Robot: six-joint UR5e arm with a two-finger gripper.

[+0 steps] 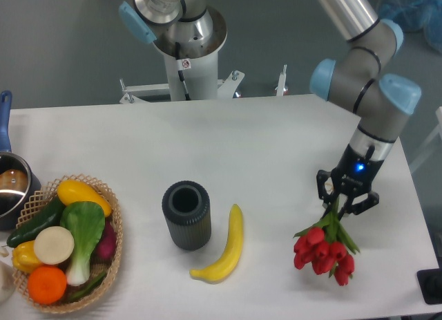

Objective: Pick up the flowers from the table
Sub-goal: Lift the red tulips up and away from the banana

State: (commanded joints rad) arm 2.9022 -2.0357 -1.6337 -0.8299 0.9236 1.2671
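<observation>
Dark ribbed cylinder [186, 215] is standing upright mid-desk, open top facing up. Yellow banana [225, 247] is lying just right of it, apart from it. Wicker basket [114, 227] of vegetables and fruit is sitting at the left edge; a pot [10, 185] with a blue handle is sitting behind it. Nothing is lying between these and the gripper [347, 194], which is working over the right part of the white desk [262, 147].

Jaws are closing narrow on the green stems of the flowers [324, 249]. Red tulip heads are hanging below and toward the camera, bunched tight, leaves spreading beside the stems. Cannot tell whether the heads are touching the desk.
</observation>
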